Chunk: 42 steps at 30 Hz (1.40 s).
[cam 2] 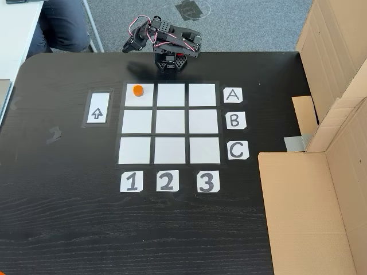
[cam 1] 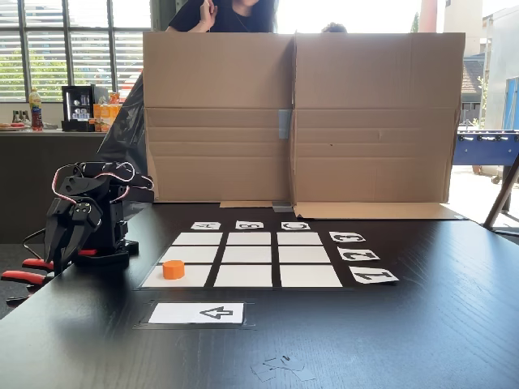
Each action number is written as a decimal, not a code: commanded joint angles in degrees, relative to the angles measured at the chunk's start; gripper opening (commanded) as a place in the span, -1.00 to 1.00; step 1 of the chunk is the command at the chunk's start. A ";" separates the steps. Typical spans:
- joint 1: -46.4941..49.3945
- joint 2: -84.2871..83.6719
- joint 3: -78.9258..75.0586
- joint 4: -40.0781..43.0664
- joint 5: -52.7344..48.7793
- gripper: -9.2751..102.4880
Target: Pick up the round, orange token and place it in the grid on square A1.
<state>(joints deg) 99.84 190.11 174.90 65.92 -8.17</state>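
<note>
Black bench point(cam 2: 69, 229) backed by cardboard point(cam 1: 365, 121). The token point(cam 2: 137, 90) sits in the grid point(cam 2: 170, 150), on square A1 point(cam 2: 143, 101). End effector point(cam 1: 66, 243) folded aside, fingers together, empty.

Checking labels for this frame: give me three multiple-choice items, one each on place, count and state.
1. Where does the orange token lie?
A. square A1
B. centre square
C. arrow card

2. How many white squares make up the grid?
A. six
B. nine
C. twelve

3. What is in the gripper?
A. the token
B. a number card
C. nothing

Key: 1 A, the token sits in the corner cell on row A, column 1. 2 B, three rows of three. 3 C, the gripper hangs beside the grid, with the token lying apart on its square.
</note>
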 commanded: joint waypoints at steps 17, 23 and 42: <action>2.02 0.09 0.26 -0.70 -0.18 -0.85; 2.02 0.00 0.26 -0.70 -0.18 -0.85; 2.46 0.18 0.26 -0.70 0.00 -0.84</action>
<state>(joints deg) 99.93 190.11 174.99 65.83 -8.26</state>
